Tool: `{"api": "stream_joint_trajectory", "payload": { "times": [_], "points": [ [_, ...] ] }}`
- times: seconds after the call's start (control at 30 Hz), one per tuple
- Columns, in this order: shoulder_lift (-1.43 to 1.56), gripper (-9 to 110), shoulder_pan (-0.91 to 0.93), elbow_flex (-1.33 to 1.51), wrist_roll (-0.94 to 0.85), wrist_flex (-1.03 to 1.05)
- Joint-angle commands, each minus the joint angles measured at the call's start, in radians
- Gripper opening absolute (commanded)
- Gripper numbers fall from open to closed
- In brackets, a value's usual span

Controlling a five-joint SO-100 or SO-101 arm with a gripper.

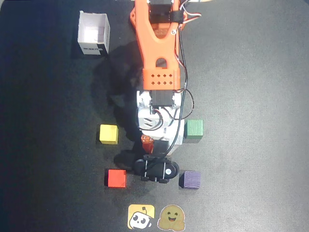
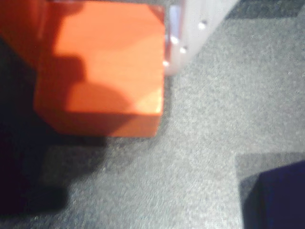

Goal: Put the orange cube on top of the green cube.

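A: From overhead, where's the orange cube point(image 1: 147, 143)?

B: It's hidden under the arm's head, between the yellow cube point(image 1: 108, 134) and the green cube point(image 1: 194, 129), resting on the dark bench point(image 1: 251, 72).

A: And at the wrist?

B: The orange cube point(image 2: 107, 67) fills the top left, a pale finger point(image 2: 190, 33) against its right side. The fingers seem to pinch it, though the blur leaves doubt.
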Motion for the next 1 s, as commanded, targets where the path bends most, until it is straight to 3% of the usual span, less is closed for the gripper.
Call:
{"api": "stream_joint_trajectory", "payload": {
  "times": [0.0, 0.27, 0.63, 0.97],
  "points": [
    [0.043, 7, 0.005, 0.006, 0.006, -0.009],
    [0.121, 7, 0.002, 0.003, 0.006, 0.046],
    [0.295, 7, -0.006, -0.149, 0.006, 0.394],
    [0.387, 7, -0.114, -0.126, 0.057, 0.465]
  ]
}}
